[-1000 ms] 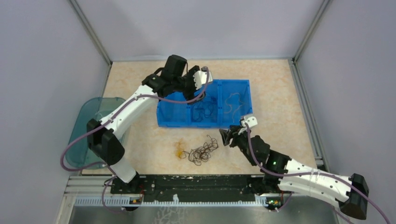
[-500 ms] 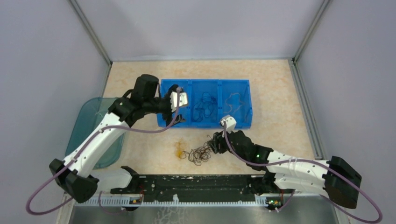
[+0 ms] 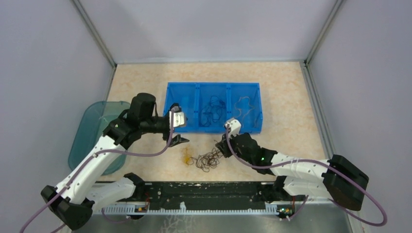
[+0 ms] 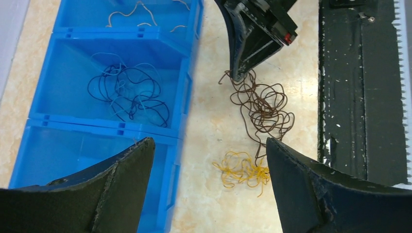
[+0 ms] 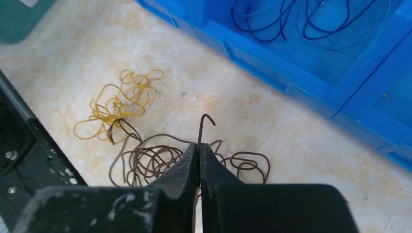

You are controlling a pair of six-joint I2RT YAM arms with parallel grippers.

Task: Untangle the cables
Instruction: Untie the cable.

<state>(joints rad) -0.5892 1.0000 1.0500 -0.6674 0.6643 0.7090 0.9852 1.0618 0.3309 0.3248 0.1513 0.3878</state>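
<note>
The cables (image 3: 201,159) not yet put away lie in a loose heap on the table (image 3: 291,97), at the lower middle of the top view, in front of the blue bin (image 3: 214,85). Furthest left, the left gripper (image 3: 180,140) hangs by the bin's near left corner, its claw spread wide and holding nothing. Just right of it lies a small yellow tangle (image 3: 187,158), and a brown strand runs into it from the larger brown tangle (image 3: 210,160) beside it. At that tangle's right edge the right gripper (image 5: 198,145) has its claw pressed together, pinching the hooked end of a brown strand.

In the bin, the left compartment looks bare. The middle one holds dark cables (image 3: 213,110) and the right one holds pale orange cables (image 3: 241,104). We judge the job partly done: two sorts are binned, while brown and yellow are yet to be parted.
</note>
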